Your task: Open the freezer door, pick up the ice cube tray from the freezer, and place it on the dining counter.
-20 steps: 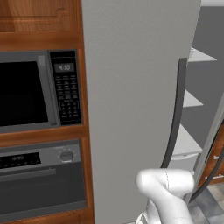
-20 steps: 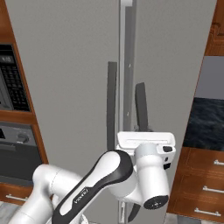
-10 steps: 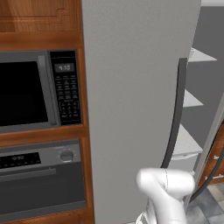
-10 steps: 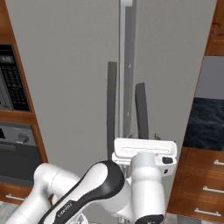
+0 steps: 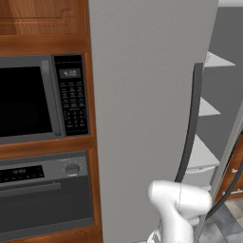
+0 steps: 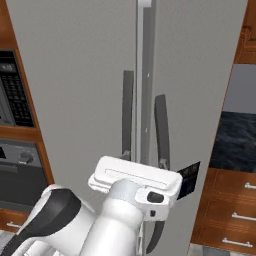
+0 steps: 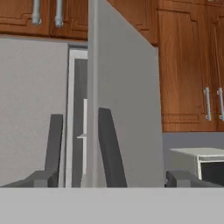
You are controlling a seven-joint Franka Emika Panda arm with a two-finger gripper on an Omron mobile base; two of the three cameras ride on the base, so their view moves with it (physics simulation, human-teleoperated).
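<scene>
The ice cube tray stays hidden inside the freezer (image 5: pixel 213 118), whose freezer door (image 7: pixel 124 109) stands ajar on a narrow gap, its handle (image 7: pixel 110 151) between the spread fingertips (image 7: pixel 183 178) of the released gripper (image 7: pixel 111 180).

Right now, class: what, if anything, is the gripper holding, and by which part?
Nothing: the gripper is open, its fingertips standing apart on either side of the freezer door handle.

The microwave (image 5: pixel 42 97) control panel carries a small clock display reading roughly 4:10, its digits blurred.
</scene>
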